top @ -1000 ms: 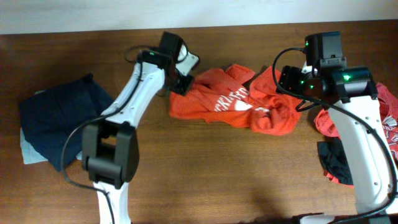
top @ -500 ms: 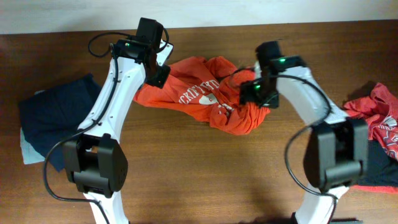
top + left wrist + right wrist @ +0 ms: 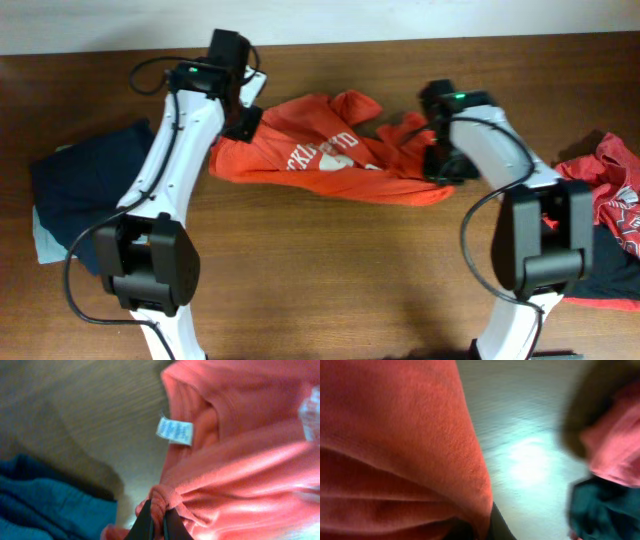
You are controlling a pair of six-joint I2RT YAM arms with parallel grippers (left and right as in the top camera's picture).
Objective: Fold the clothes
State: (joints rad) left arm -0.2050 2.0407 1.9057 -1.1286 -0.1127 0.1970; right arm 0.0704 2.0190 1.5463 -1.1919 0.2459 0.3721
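An orange-red T-shirt [image 3: 320, 160] with white lettering lies stretched sideways across the table's back half. My left gripper [image 3: 243, 125] is shut on a bunched bit of its left edge. In the left wrist view the dark fingers [image 3: 145, 522] pinch a twist of the red T-shirt [image 3: 240, 475], near its white label [image 3: 174, 430]. My right gripper [image 3: 441, 168] is at the shirt's right end. In the right wrist view the red fabric [image 3: 395, 435] drapes over the jaws, and only one dark finger [image 3: 499, 526] shows beside it.
A dark navy garment [image 3: 95, 190] lies on a pale cloth at the left edge, also visible as the blue cloth [image 3: 45, 505]. A heap of red and dark clothes [image 3: 610, 195] sits at the right edge. Bare wood table [image 3: 330, 280] runs along the front.
The shirt has been pulled left and drawn out flat between the arms. My right gripper has closed on its right end. The left gripper kept its hold and moved left.
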